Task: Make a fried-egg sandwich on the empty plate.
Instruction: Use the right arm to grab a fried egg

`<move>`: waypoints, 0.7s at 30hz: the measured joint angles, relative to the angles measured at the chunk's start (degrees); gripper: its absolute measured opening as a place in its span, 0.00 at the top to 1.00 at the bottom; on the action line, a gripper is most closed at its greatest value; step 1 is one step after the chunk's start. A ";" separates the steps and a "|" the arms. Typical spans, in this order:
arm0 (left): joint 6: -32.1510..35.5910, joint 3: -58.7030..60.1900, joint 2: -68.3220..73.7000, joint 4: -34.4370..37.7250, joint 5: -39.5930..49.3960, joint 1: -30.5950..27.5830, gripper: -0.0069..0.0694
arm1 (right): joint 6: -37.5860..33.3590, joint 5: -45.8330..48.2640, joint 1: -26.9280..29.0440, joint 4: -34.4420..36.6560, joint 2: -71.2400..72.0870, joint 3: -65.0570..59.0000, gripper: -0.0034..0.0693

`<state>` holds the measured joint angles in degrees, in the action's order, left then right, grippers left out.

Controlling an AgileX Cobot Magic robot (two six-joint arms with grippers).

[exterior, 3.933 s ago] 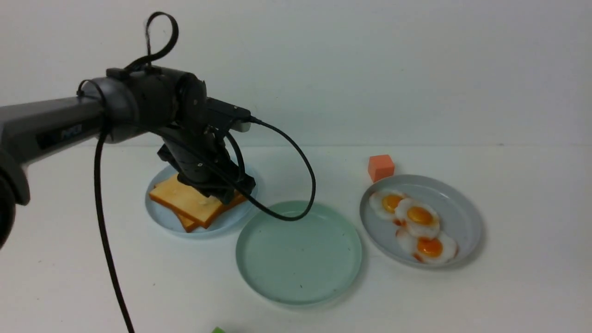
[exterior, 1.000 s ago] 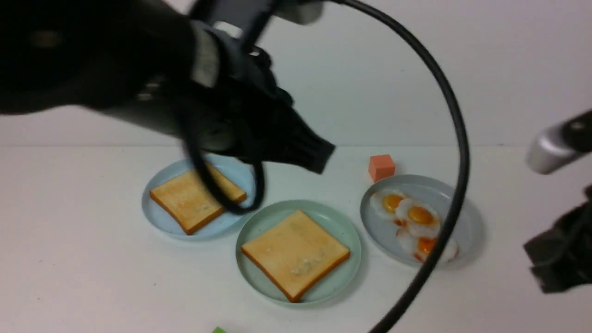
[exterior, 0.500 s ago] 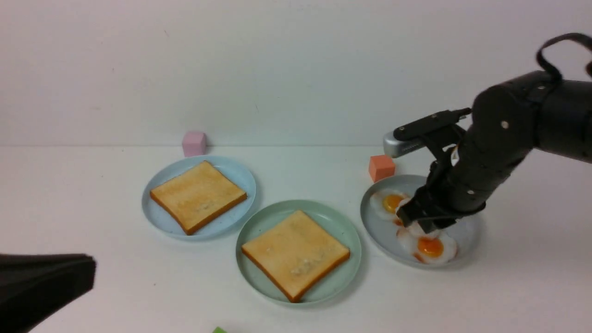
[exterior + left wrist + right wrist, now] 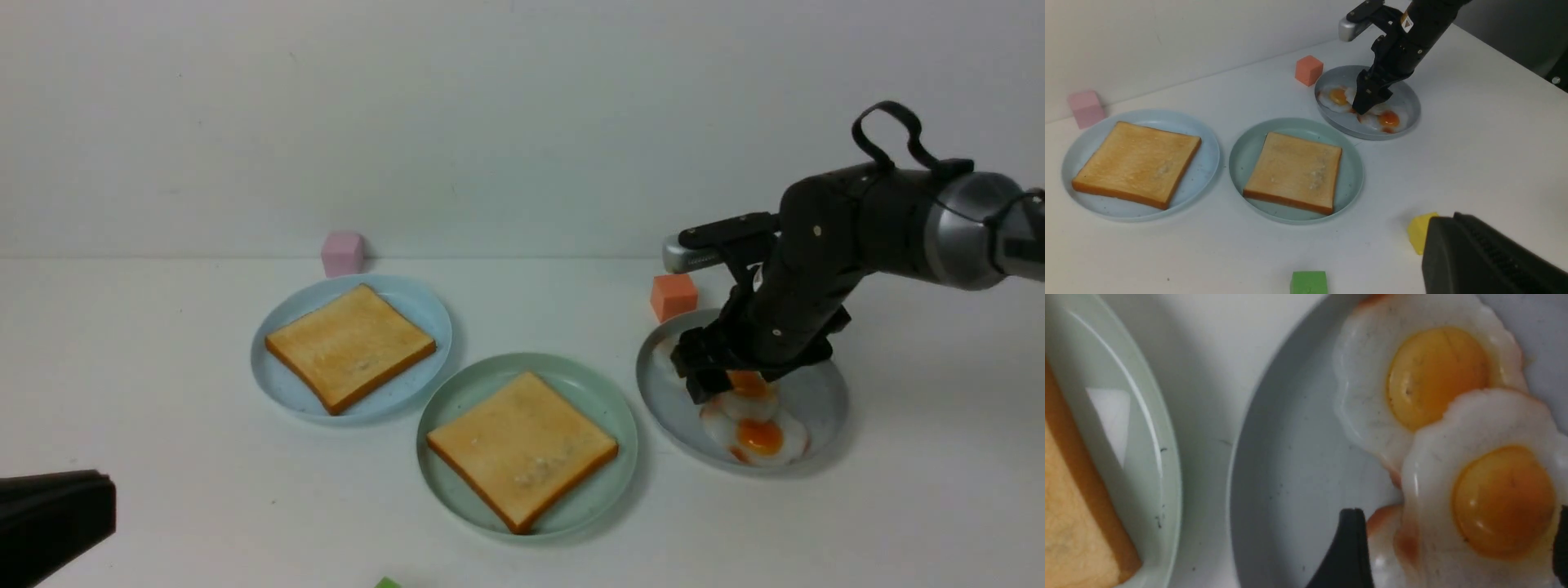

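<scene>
Toast slice (image 4: 521, 447) lies on mint plate (image 4: 461, 392); grey plate (image 4: 665, 408) holds eggs (image 4: 759, 437), right claw (image 4: 733, 384) apart over them

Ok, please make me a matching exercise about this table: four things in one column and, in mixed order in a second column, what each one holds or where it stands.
Things
1. mint-green plate
2. grey plate
3. pink cube
4. orange cube

Descriptions
a. holds the fried eggs
b. stands behind the light blue plate, near the wall
c. the middle plate, holds one toast slice
d. stands close to the far rim of the egg plate

Pairs: 1-c, 2-a, 3-b, 4-d
</scene>
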<state>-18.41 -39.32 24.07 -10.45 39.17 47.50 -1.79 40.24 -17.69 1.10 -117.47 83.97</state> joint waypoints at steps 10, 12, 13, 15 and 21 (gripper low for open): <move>0.00 0.00 0.07 1.29 -0.78 0.00 0.93 | 0.16 -1.92 0.05 -1.98 -2.82 0.88 0.16; 0.00 0.00 0.07 1.71 -0.78 0.00 0.93 | 0.15 -1.92 0.05 -2.28 -2.87 0.88 0.21; 0.00 0.00 0.07 1.83 -0.78 0.00 0.93 | 0.15 -1.81 0.05 -2.63 -2.87 1.00 0.27; 0.00 0.00 0.07 2.06 -0.78 0.00 0.93 | 0.15 -1.44 0.00 -3.40 -2.87 1.15 0.28; 0.00 0.00 0.07 2.31 -0.78 0.00 0.93 | 0.15 0.65 -0.06 -5.89 -2.11 1.19 0.28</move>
<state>-18.41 -39.32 24.14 -8.14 38.39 47.50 -1.65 40.89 -17.76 -4.78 -119.59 85.16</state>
